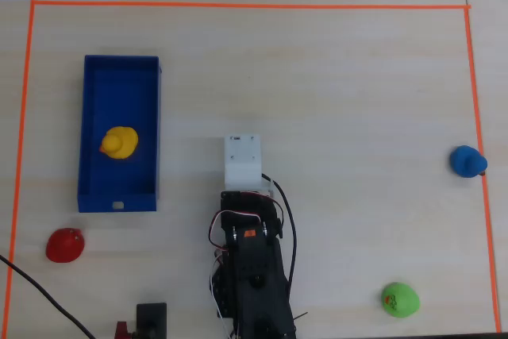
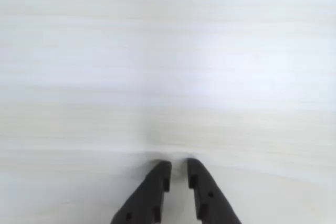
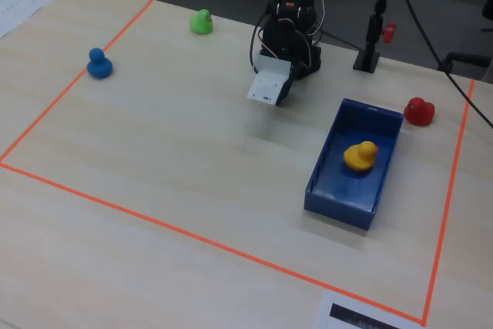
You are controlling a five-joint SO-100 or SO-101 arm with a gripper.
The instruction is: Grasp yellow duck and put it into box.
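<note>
Yellow duck (image 1: pixel 120 142) sits inside the box (image 1: pixel 91 196); tool (image 2: pixel 177 170) empty.

Toy ducks: 4 total, 1 per colour. 1 yellow duck (image 1: pixel 119 142) (image 3: pixel 360 156), 1 red duck (image 1: pixel 64 245) (image 3: pixel 418 111), 1 green duck (image 1: pixel 399 299) (image 3: pixel 202 21), 1 blue duck (image 1: pixel 467 161) (image 3: pixel 98 64).

Boxes: 1, the dark-blue box (image 1: pixel 150 125) (image 3: pixel 340 206). Inside it: 1 duck, the yellow; the other 3 sit out on the table.

Arms: 1, w/ 1 gripper (image 2: pixel 176 167), 2 fingers seen in wrist view.

Orange tape outline (image 1: pixel 238 5): 1 rectangle.
</note>
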